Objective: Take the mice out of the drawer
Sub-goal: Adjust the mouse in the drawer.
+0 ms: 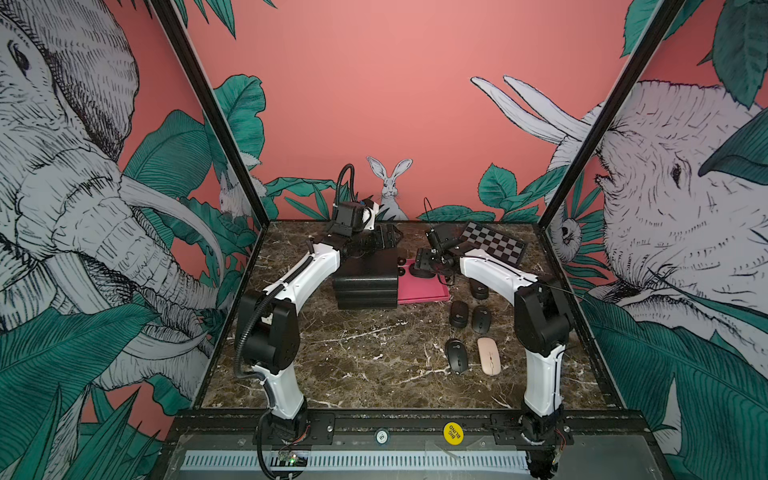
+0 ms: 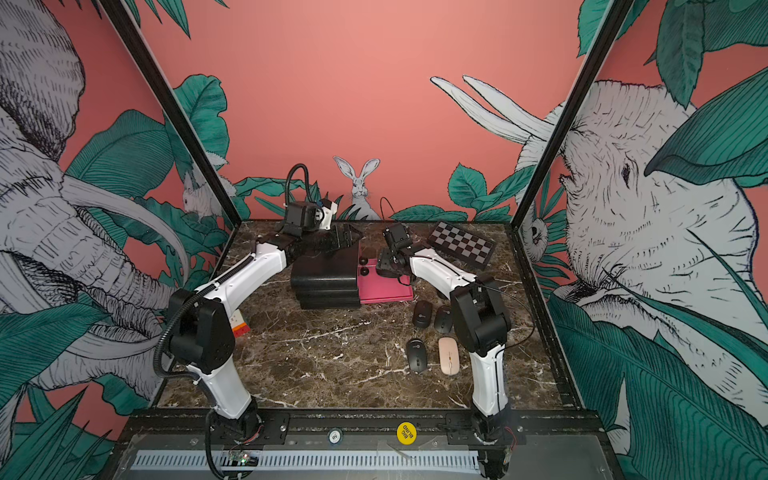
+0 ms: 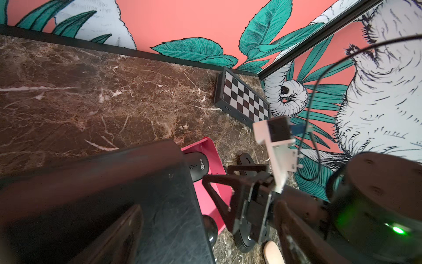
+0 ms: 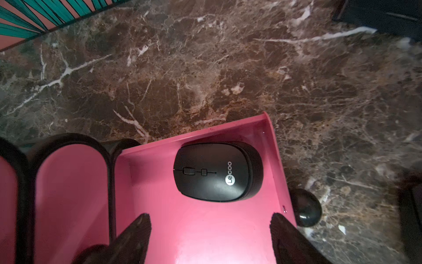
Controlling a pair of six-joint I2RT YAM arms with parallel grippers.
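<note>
Chessboard point(image 1: 494, 245) near the far right corner of the marble tabletop point(image 1: 374, 365)

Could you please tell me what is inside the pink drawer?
One black mouse lies in the drawer, near a corner; the floor around it is bare. The open right tool hangs above, and its fingers cover part of the floor, so that part cannot be judged.

Soft even light, blurred near foregrounds

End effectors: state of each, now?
Left end effector: open, empty; over the black cabinet.
Right end effector: open, empty, over the pink drawer.
</note>
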